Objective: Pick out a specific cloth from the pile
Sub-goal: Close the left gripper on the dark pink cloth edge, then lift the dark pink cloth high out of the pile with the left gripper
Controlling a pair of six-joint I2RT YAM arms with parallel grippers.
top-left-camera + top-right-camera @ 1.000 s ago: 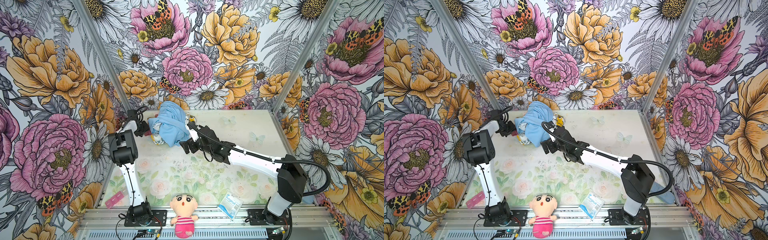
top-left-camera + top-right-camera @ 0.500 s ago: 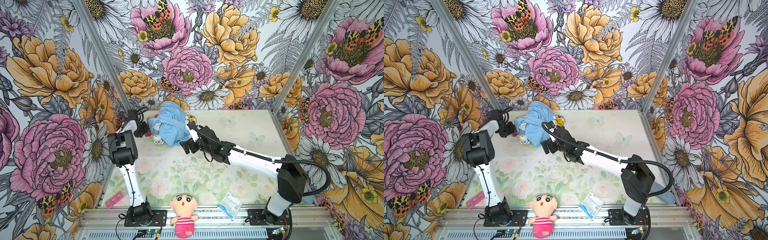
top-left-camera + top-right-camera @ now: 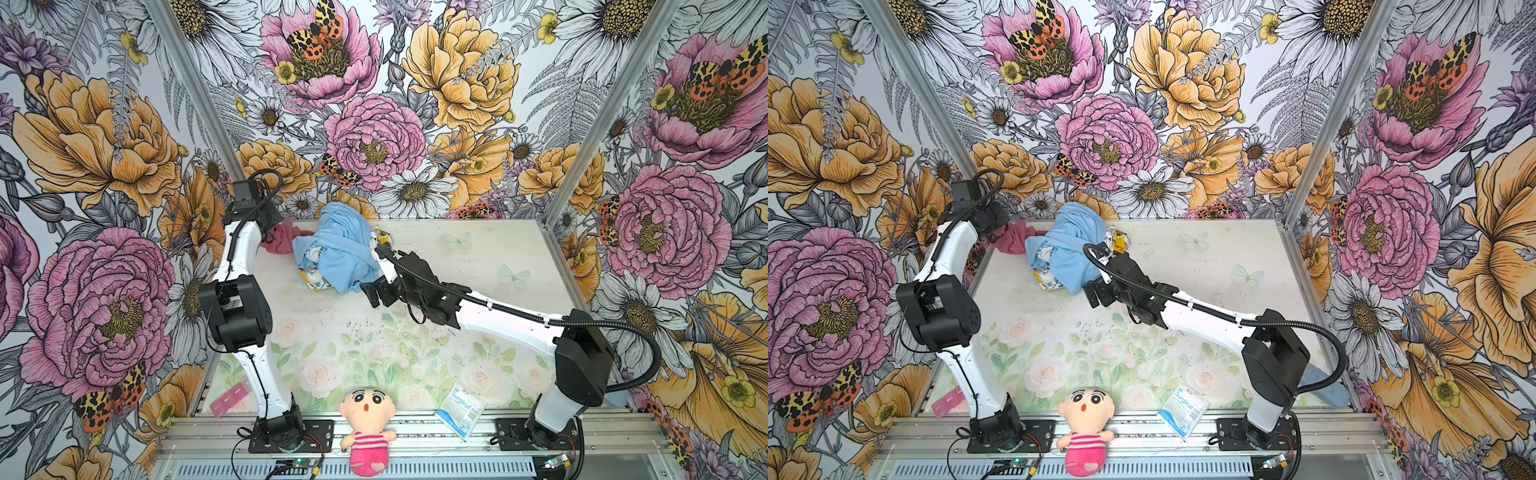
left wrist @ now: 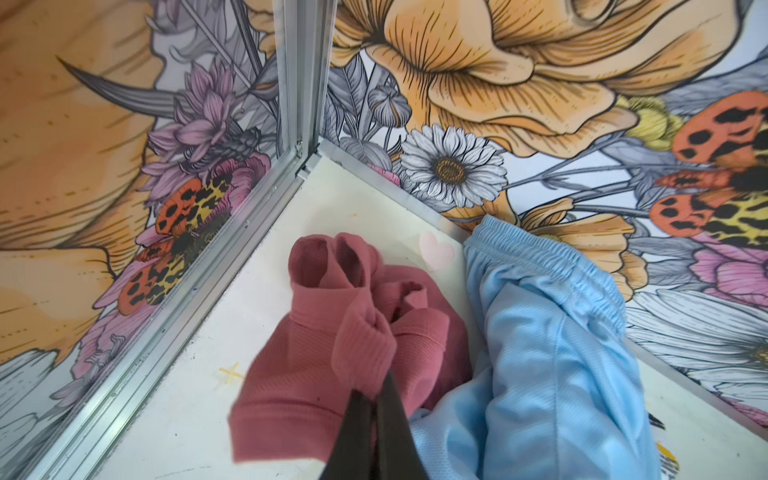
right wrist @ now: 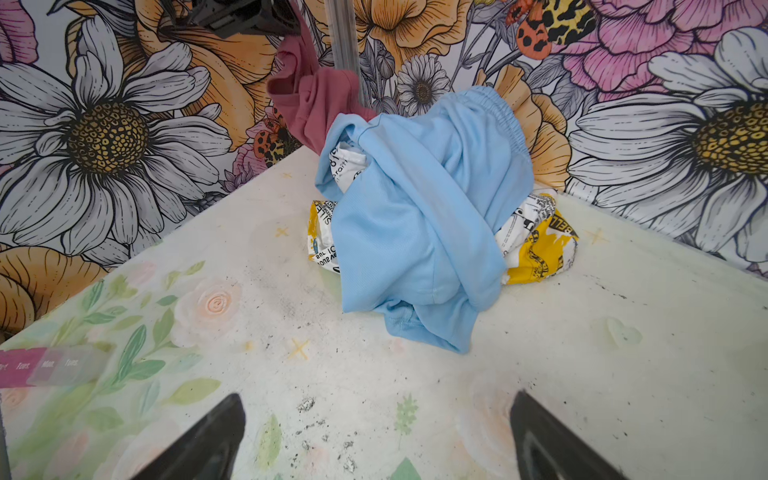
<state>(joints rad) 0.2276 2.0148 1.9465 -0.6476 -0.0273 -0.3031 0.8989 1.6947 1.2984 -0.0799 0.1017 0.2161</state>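
Observation:
The cloth [image 4: 299, 365] is a small dusty-rose piece hanging from my raised left gripper in the far left corner, against the pile's left side [image 3: 282, 241] [image 3: 1017, 239]. My left gripper [image 4: 376, 390] is shut on a bunched fold of it. The pile is mostly a large light blue cloth [image 3: 340, 249] [image 5: 415, 216] draped over a white-and-yellow printed one [image 5: 536, 241] [image 3: 316, 280]. In the right wrist view the rose cloth [image 5: 316, 104] shows behind the blue one. My right gripper [image 5: 376, 399] stands open and empty just in front of the pile [image 3: 370, 291] [image 3: 1094, 293].
The aluminium corner post [image 4: 307, 83] and both flowered walls stand close behind the rose cloth. Near the front edge lie a doll [image 3: 368, 419], a surgical packet [image 3: 461, 409] and a pink pill organiser [image 3: 226, 403].
My left jaws have closed on the rose cloth, and more of it now shows left of the blue cloth. The right arm has not moved.

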